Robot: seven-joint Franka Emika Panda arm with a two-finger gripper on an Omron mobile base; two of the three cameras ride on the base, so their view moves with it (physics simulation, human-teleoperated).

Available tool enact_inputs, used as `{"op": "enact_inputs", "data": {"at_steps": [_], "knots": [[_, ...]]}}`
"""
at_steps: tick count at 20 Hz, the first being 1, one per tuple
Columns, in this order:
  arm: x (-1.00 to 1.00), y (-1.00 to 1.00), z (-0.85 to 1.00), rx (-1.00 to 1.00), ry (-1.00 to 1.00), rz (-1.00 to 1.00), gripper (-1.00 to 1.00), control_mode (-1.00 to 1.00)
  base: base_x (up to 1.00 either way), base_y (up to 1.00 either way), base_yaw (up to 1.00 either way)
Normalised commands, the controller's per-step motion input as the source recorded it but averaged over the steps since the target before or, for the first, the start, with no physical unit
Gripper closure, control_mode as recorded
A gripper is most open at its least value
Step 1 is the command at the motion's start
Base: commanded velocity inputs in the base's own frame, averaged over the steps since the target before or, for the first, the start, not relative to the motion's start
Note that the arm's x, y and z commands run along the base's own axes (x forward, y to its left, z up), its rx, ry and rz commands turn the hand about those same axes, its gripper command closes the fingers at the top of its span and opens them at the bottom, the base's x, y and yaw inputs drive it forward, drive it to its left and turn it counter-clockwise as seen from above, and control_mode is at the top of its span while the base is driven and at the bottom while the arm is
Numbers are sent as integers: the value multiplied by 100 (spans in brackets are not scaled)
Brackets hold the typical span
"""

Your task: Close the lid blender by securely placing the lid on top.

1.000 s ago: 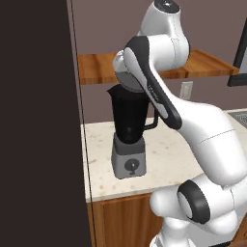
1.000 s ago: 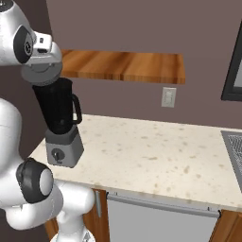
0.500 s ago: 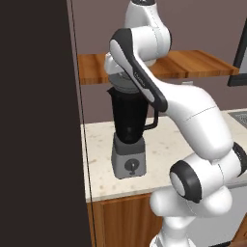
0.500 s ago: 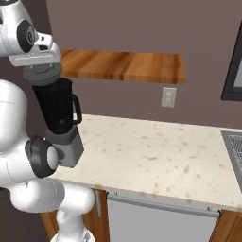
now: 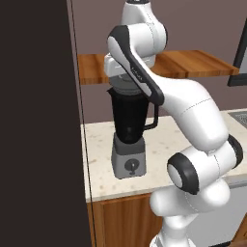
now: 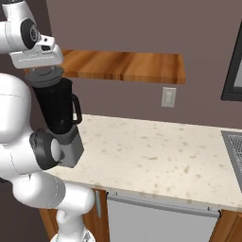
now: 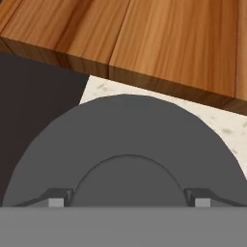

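The blender [image 5: 128, 126] [image 6: 57, 108] stands at the left end of the counter, a black jar with a side handle on a grey base with a dial. The dark grey lid [image 5: 123, 86] [image 6: 47, 77] sits level at the jar's rim, centred over it; whether it rests on the rim or hovers just above, I cannot tell. My gripper [image 5: 120, 77] [image 6: 43, 70] [image 7: 128, 198] points straight down over the jar. In the hand view the lid [image 7: 125, 140] is a wide disc, and both fingertips [image 7: 57, 198] press against its raised centre knob, so the gripper is shut on it.
A wooden shelf [image 5: 193, 65] [image 6: 127, 66] hangs on the wall close behind and above the blender. A tall dark cabinet [image 5: 38, 125] flanks its left side. The speckled counter [image 6: 151, 156] stretches right toward a sink [image 6: 234, 146].
The arm has folded upward, its elbow rising but still well below the shelf. The hand has come down a little with the lid, closer to the jar's rim. The blender has stayed put.
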Motion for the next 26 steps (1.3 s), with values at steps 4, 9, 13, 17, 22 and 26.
{"op": "enact_inputs", "data": {"at_steps": [4,9,13,17,22,26], "knots": [[0,-10,-29,0,0,2,100,-100,0,0,0],[4,-7,-19,0,0,3,100,-100,0,0,0],[25,0,-6,0,0,6,100,-100,0,0,0],[37,0,-4,0,0,8,100,-100,0,0,0],[7,-2,-10,0,-3,6,100,-100,0,0,0],[0,-6,-14,0,-10,6,100,-100,0,0,0]]}}
